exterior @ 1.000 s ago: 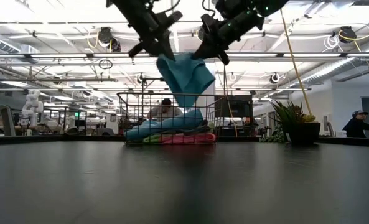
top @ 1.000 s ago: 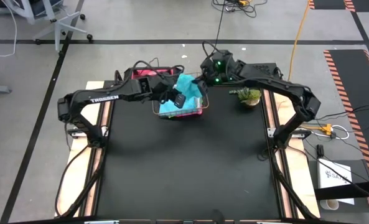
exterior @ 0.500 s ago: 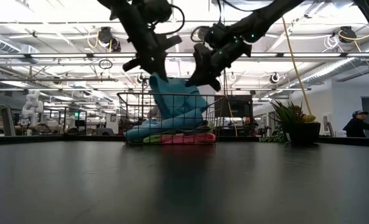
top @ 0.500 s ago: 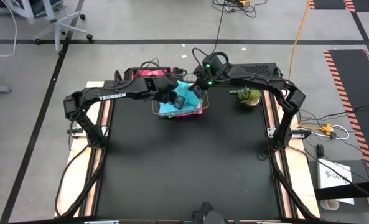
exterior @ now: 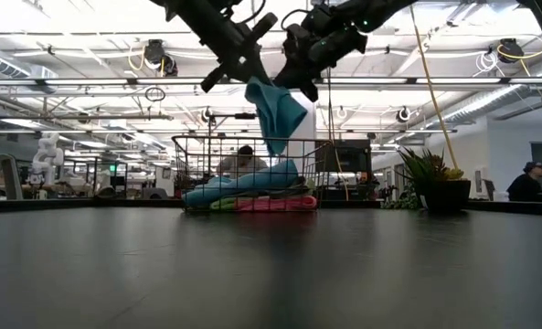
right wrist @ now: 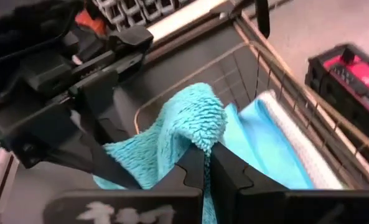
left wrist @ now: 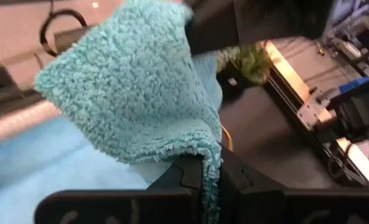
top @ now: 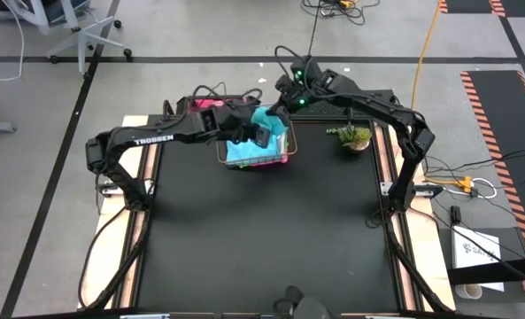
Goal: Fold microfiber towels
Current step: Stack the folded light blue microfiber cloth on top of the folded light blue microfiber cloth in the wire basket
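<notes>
A turquoise microfiber towel point(exterior: 278, 111) hangs bunched in the air above the copper wire basket point(exterior: 196, 172) at the table's far middle. My left gripper point(exterior: 249, 82) and my right gripper point(exterior: 298, 88) are both shut on its top, close together. From above, the towel point(top: 272, 122) shows between my left gripper point(top: 260, 131) and my right gripper point(top: 281, 108). More folded towels point(exterior: 243, 196), turquoise over green and pink, lie in the basket. My left gripper pinches an edge of the towel point(left wrist: 213, 160) between its two fingers point(left wrist: 190, 180), slanting down from the table's left. The cloth is lifted clear and hangs slack below. My right gripper pinches a bunched fold of the towel point(right wrist: 210, 140) between its two fingers point(right wrist: 193, 171), slanting down from the table's right. The cloth droops from there, clear of the basket.
A small potted plant point(top: 353, 136) stands right of the basket point(top: 258, 158). A pink and black box point(top: 211, 104) sits behind the basket on the left. A light towel point(right wrist: 291, 138) lies inside along the basket's rim point(right wrist: 277, 81). The black table point(top: 262, 239) stretches toward the near edge.
Both grippers dipped toward the basket with the towel, then rose again. They now stand closer together than a second ago, the right one shifted toward the table's left. The towel, then spread wider between them, now hangs narrower and bunched.
</notes>
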You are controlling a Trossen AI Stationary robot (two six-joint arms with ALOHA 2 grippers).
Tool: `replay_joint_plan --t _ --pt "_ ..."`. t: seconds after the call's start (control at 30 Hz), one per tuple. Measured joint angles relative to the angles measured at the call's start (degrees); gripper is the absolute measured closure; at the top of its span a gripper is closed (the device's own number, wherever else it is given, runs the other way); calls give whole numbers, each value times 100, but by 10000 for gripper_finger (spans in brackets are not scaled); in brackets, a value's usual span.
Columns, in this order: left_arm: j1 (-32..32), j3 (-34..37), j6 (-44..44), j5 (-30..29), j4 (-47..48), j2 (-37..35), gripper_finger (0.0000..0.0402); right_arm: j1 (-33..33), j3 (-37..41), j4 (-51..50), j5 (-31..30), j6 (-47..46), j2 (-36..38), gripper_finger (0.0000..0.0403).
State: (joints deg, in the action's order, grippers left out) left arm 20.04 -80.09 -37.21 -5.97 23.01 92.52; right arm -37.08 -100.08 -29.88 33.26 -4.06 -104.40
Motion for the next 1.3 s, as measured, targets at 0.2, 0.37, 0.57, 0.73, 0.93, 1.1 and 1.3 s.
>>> replay_joint_plan --t 0.2,0.37,0.57,0.73,0.93,1.1,1.3 --pt "-349 2 -139 -121 -3 4 396 -44 -113 -709 -2 232 -2 403" --pt "-547 2 -326 -349 -18 4 383 -134 -113 -1321 -13 429 -9 403" --pt "-618 3 -341 -473 53 92 395 -223 -113 -1348 -18 489 -17 403" --pt "-510 0 -347 -731 343 132 380 -221 -113 -963 -54 499 -79 403" --pt "-345 2 -356 -766 855 255 395 -185 -113 -819 -22 440 -331 403" --pt "-201 4 -361 -759 1190 424 376 -87 -113 -743 -42 479 -800 403" --pt "26 4 -192 -787 1738 701 389 -37 -111 -362 -84 510 -1199 403"
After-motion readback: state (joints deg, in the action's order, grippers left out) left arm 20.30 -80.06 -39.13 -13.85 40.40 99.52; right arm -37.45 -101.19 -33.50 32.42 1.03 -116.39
